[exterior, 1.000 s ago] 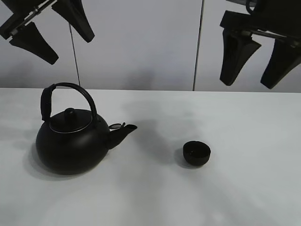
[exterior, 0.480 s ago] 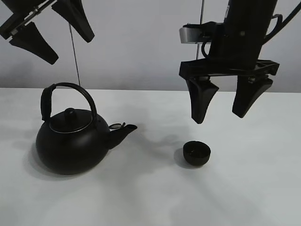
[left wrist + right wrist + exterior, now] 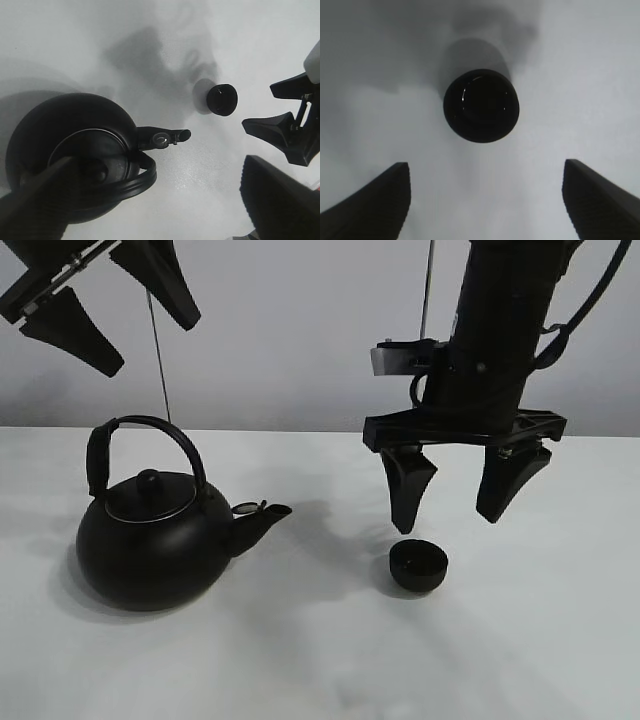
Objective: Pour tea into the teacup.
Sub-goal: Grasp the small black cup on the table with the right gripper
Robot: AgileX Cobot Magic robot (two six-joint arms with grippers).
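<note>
Descending over the last second, the right gripper [image 3: 446, 524], jaws spread, hangs just above the small round black teacup [image 3: 418, 566]; the left gripper [image 3: 150, 345], also spread, waits above the big black metal kettle [image 3: 150, 545]. Left wrist: teacup apart from the spout [image 3: 170, 136]. Right wrist: teacup ahead of the jaws; one landing on its rim could tip it.
</note>
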